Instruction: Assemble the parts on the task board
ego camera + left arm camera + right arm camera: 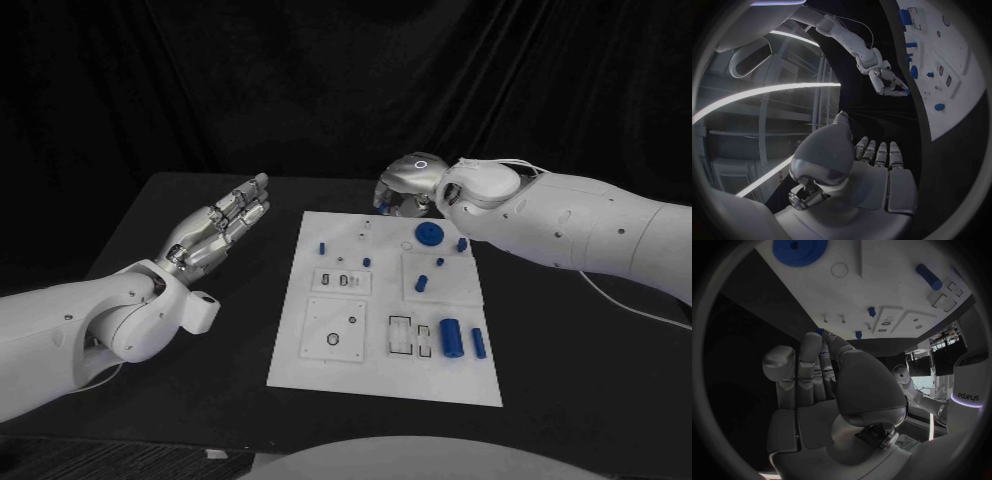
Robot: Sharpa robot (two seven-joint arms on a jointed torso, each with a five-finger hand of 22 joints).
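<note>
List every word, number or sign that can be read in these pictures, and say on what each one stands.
"sharpa", seen upside down in the right wrist view, on the robot's white torso.
No text can be read on the task board, the blue parts or either hand.

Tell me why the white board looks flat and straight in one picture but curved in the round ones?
Head view: an ordinary lens, so the task board keeps straight edges against the dark table. Left wrist view: a fisheye circle bends the board's edge and the ceiling lights into arcs. Right wrist view: the same bending, with the right hand looming large near the lens.
</note>
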